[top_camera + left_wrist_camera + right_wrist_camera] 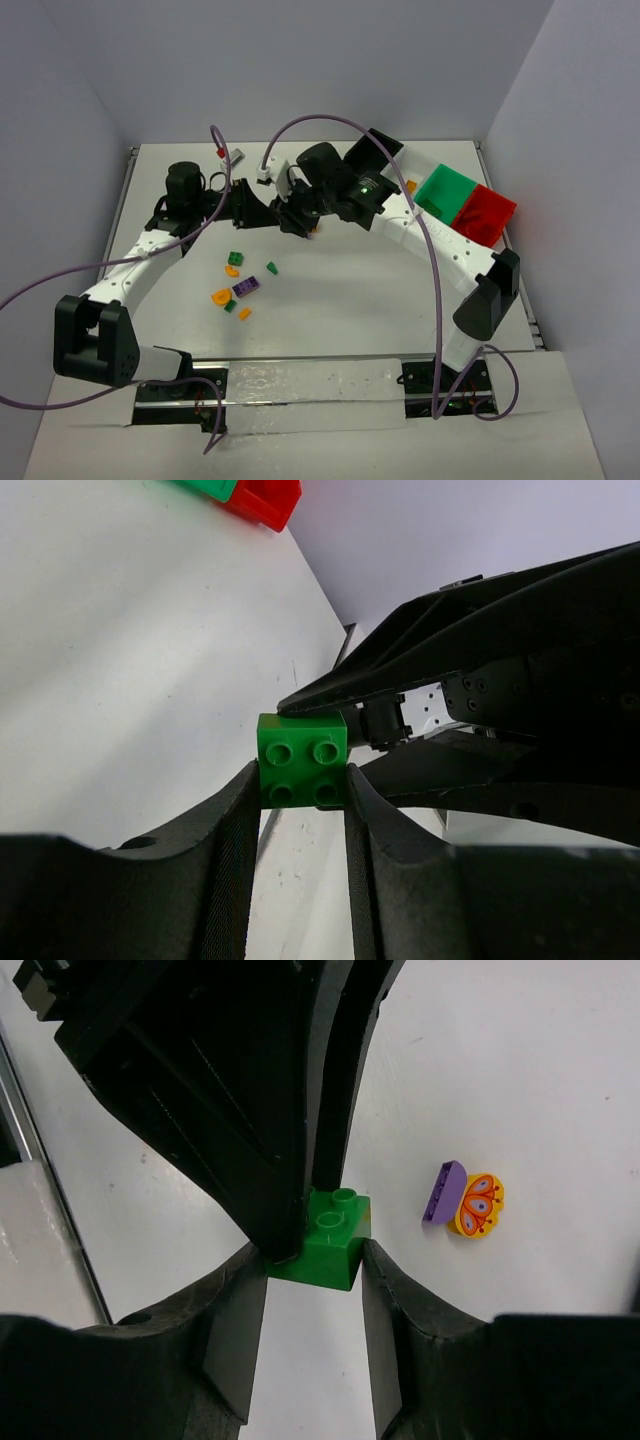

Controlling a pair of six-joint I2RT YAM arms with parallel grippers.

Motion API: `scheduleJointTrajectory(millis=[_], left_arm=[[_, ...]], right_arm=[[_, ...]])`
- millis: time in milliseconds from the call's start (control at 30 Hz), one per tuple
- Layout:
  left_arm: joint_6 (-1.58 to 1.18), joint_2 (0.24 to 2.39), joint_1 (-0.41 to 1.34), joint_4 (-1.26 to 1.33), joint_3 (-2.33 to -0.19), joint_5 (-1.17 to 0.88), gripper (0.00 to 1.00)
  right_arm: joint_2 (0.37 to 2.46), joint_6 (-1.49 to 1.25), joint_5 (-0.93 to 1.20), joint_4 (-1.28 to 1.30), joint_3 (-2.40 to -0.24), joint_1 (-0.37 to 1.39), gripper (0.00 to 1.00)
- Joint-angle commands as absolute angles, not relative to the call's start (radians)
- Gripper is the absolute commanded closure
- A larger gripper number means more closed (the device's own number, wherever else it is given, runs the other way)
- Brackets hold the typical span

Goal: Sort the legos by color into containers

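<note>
Handover near desk (350, 320) centre: pinching green brick (302, 758) in left tool (303, 785), clamping same brick from opposite side with right tool (315, 1270). Probably passing across because green bin (446, 190) lies within right arm's reach

Plain green brick (302, 760). Orange-yellow round piece (478, 1205), printed with a butterfly in red and purple. Plain purple piece (443, 1192). Black bin (362, 152), white bin (425, 160), green bin (445, 190), red bin (488, 213), each one solid colour. White table (340, 320). Loose green lego (236, 257), orange lego (221, 296), purple lego (247, 288).
</note>
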State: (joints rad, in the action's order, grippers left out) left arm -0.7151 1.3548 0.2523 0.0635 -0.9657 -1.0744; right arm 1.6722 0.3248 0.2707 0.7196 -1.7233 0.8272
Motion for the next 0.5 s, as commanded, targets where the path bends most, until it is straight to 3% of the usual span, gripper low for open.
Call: scheduleJointTrajectory(millis=[0, 33, 67, 100, 133, 467], left_arm=[[-0.703, 1.333, 0.261, 0.075, -1.015, -1.138, 0.6], [-0.69, 1.329, 0.259, 0.044, -1.018, -1.13, 0.39], [-0.658, 1.326, 0.257, 0.024, -1.027, -1.106, 0.25], [-0.63, 1.318, 0.249, -0.02, -1.04, -1.085, 0.13], [-0.607, 1.313, 0.244, -0.046, -1.046, -1.064, 0.06], [-0.178, 1.228, 0.189, -0.352, -1.086, -0.527, 0.01]], right_arm=[[1.646, 0.341, 0.215, 0.64, -1.73, 0.816, 0.84], [1.642, 0.342, 0.204, 0.64, -1.719, 0.816, 0.94], [1.632, 0.342, 0.191, 0.64, -1.713, 0.808, 0.99], [1.623, 0.343, 0.184, 0.64, -1.696, 0.8, 1.0], [1.614, 0.344, 0.183, 0.64, -1.686, 0.788, 1.0], [1.519, 0.379, 0.165, 0.64, -1.48, 0.353, 1.0]])
